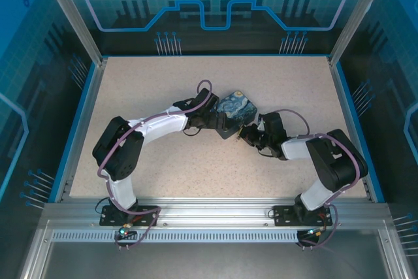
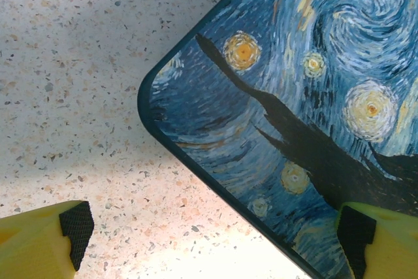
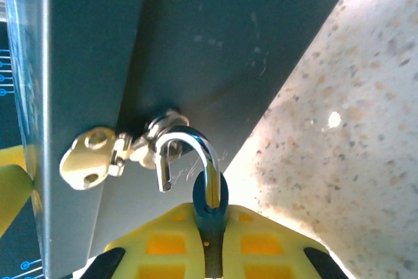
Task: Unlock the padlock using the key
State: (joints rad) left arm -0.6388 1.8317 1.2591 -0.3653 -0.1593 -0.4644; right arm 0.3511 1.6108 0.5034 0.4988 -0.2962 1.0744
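Observation:
The padlock point(image 3: 213, 208) has a dark blue body pinched between the yellow fingers of my right gripper point(image 3: 213, 240), which is shut on it. Its silver shackle point(image 3: 196, 151) stands open, one end free, hooked by the staple of a brass hasp point(image 3: 91, 159) on the dark side of the swirl-painted box point(image 1: 238, 108). The key is hidden. My left gripper point(image 2: 215, 243) is open at the box's corner point(image 2: 294, 96), one pad point(image 2: 77, 230) over the table and the other point(image 2: 356, 233) over the painted lid. From above, both grippers point(image 1: 222, 124) point(image 1: 245, 134) meet at the box's near side.
The box sits mid-table on the speckled beige surface point(image 1: 157, 89). A blue rim and aluminium frame posts point(image 1: 68, 14) bound the table. Both arms' forearms curve inward from their bases at the near edge.

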